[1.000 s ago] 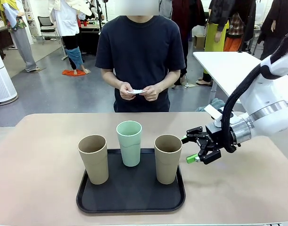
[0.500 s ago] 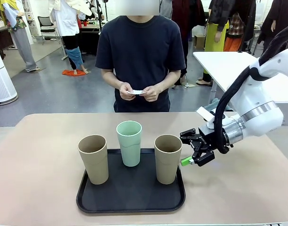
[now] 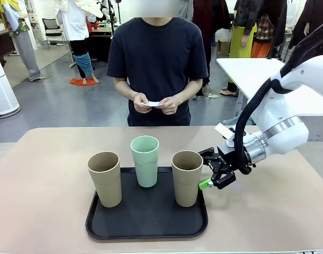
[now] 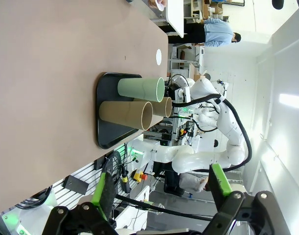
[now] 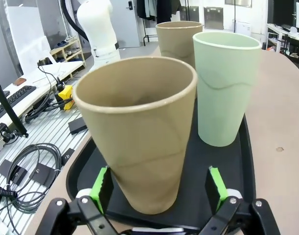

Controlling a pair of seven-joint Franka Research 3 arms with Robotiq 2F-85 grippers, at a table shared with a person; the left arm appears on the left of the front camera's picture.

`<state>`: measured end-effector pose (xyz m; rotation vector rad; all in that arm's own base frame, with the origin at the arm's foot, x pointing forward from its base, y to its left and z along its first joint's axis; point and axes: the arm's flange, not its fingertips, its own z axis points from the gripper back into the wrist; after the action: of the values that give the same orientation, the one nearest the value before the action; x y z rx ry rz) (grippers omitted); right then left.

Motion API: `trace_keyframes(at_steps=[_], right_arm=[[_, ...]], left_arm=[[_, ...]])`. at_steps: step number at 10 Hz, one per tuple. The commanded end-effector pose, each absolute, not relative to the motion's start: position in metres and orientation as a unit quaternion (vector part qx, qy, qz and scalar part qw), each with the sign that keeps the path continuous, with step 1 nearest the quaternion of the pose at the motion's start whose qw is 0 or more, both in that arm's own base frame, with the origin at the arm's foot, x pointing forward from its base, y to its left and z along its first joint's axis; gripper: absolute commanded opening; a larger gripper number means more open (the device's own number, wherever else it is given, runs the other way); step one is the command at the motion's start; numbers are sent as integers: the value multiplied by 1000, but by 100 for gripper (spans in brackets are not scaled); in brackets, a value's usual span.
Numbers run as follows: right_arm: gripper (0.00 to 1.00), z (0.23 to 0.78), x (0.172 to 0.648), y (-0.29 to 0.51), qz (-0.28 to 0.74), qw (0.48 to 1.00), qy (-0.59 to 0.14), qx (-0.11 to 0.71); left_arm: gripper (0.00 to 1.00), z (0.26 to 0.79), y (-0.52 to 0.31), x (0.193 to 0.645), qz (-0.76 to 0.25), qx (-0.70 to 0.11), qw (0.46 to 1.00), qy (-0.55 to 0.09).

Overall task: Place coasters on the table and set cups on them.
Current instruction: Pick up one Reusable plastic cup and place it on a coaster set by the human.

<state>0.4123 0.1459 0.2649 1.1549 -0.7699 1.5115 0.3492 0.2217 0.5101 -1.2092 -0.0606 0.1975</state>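
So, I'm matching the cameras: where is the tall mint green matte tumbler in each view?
Front view: the mint green tumbler stands centre, at the back of the black rectangular tray.
Left wrist view: tumbler upper middle, turned sideways.
Right wrist view: tumbler upper right.
Shared landmark: the tray beneath it.

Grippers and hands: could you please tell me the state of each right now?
Left gripper: open, empty.
Right gripper: open, straddling the right tan cup, not gripping.
Person's hands: holding white coasters.
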Motion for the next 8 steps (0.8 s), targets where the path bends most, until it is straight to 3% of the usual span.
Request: trace_keyframes(at_steps=[1, 8], right_arm=[[100, 262, 417, 153, 641, 516, -306, 478], [100, 261, 412, 158, 655, 494, -287, 495]], left_arm=[[100, 511, 222, 350, 95, -569, 816, -38], [100, 511, 222, 350, 95, -569, 816, -38]])
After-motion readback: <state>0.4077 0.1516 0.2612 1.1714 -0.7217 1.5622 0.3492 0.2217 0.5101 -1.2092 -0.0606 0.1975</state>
